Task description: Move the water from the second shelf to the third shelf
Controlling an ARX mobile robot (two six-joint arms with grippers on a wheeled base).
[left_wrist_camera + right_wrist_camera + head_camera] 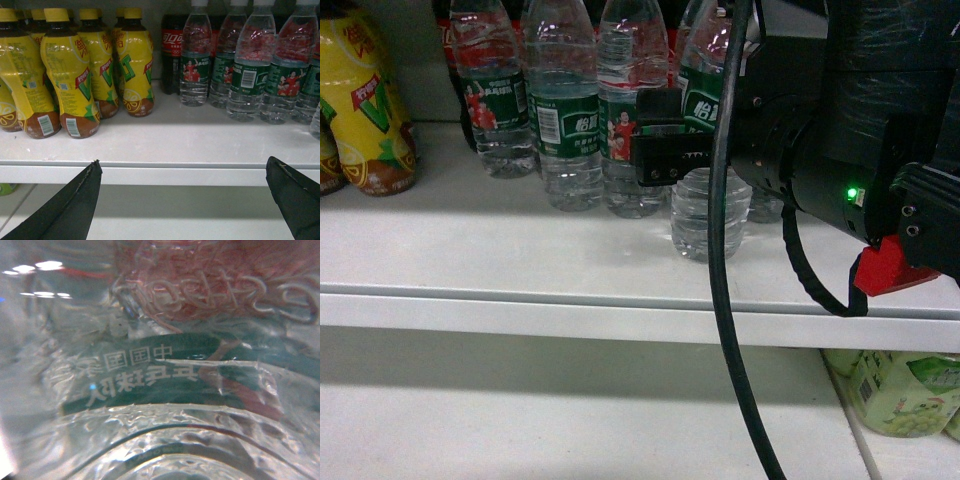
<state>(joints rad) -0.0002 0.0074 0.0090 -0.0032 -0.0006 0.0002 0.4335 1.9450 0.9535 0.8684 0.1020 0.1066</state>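
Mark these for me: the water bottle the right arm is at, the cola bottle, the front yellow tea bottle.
water bottle [708,215], head view, ribbed lower body below the right pincer.
cola bottle [172,37], left wrist view, red label.
yellow tea bottle [67,75], left wrist view, middle of yellow wrap.

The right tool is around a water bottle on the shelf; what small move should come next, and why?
Probably lift it slightly. The right tool grips the front water bottle, whose base seems to rest on the shelf, with other bottles close behind.
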